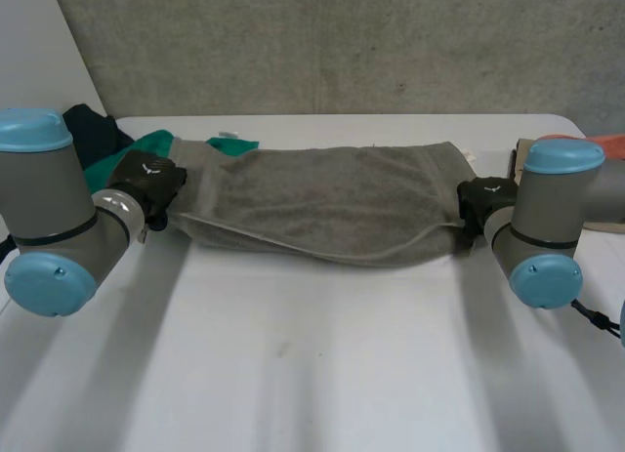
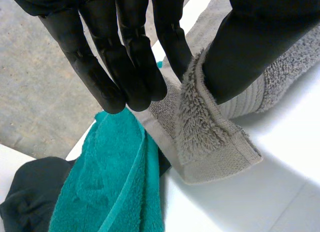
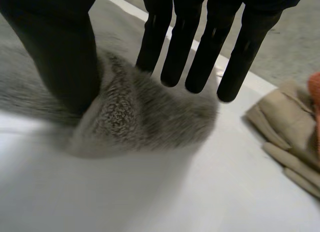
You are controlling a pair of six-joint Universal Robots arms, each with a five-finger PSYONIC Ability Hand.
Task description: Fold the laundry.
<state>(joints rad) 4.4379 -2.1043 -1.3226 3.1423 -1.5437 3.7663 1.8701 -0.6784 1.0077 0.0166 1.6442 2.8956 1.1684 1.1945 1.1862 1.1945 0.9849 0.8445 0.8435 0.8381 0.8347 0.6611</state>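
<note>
- The grey towel (image 1: 332,203) is folded into a long fluffy strip across the far side of the white table (image 1: 312,364).
- The left hand (image 1: 146,184) pinches its left-end corner, thumb against finger.
- The right hand (image 1: 485,200) pinches the right end the same way.

I count one bench (image 1: 312,374) from here. On it I make out five pieces of laundry: one grey towel (image 1: 332,203), one green towel (image 2: 115,182), one dark garment (image 1: 93,130), one beige cloth (image 3: 280,122) and one orange cloth (image 1: 610,142). That gives two towels and three other pieces. I have two robot hands on screen: the left robot hand (image 1: 146,184) and the right robot hand (image 1: 485,200).
</note>
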